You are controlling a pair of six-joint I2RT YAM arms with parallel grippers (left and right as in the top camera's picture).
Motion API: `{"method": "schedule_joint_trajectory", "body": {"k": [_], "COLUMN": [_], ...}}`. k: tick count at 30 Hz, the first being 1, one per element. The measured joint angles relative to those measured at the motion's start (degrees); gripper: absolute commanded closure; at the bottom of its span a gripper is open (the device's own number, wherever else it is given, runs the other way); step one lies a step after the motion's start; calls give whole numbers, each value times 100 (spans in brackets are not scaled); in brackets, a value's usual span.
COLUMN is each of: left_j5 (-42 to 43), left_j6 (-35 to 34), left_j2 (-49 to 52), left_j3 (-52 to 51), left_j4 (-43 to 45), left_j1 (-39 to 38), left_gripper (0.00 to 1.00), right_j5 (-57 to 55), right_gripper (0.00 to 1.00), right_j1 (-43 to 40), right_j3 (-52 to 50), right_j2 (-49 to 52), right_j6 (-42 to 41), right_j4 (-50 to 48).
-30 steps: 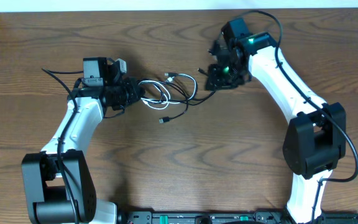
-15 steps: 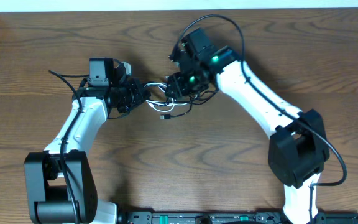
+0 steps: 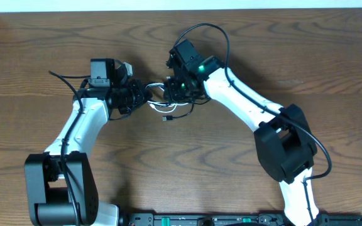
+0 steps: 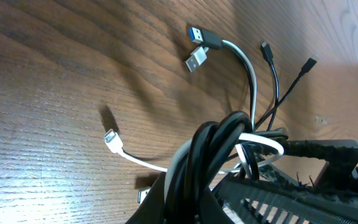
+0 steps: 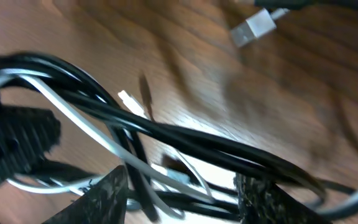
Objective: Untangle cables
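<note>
A tangle of thin black and white plastic cables (image 3: 162, 104) hung above the brown wooden desk (image 3: 231, 182). The left gripper (image 3: 139, 97) clenched the bundle at its 9 o'clock edge. The right gripper (image 3: 176, 93), jaws parted, straddled strands at 2 o'clock.

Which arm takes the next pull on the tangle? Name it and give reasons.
Right. The left pincer is shut on the cables, anchoring the bundle. The right pincer stands open with black strands running between its fingers, so it can probably close and draw one out.
</note>
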State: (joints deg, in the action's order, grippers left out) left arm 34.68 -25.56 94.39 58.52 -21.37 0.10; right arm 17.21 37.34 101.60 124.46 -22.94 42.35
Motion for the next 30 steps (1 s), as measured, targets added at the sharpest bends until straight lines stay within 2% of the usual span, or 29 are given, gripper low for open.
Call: {"method": "schedule_joint_trajectory", "body": {"k": [2,4,5,7,8,9,12,14,30], "left_j5": [55,105,118,131,144,153,168,177,205], "left_j6": [-2,-13,-13,-13,-13,-13,-37,-44,-15], "left_j2": [0,0,0,0,0,0,0,0,0], "left_j3": [0,0,0,0,0,0,0,0,0], "left_j4": [0,0,0,0,0,2,20,9,2], "left_j1": [0,0,0,0,0,0,-22,-22,-22], "left_gripper": [93,93,92,92,92,90,71,67,67], "right_j5": [-13,-17,-20,-48,-57,-50,-70,-142,-120], "right_gripper": [53,65,81,96,99,99,99,99,99], "right_j1": [42,74,85,94,94,94,109,103,61], "right_j3": [0,0,0,0,0,0,0,0,0], "right_j2": [24,66,85,151,168,173,173,175,181], "right_j6": [-85,-170,-199,-240,-269,-278,-269,-278,-385], "right_j4": [-175,-306,-345,-393,-404,-415,-404,-404,-682]}}
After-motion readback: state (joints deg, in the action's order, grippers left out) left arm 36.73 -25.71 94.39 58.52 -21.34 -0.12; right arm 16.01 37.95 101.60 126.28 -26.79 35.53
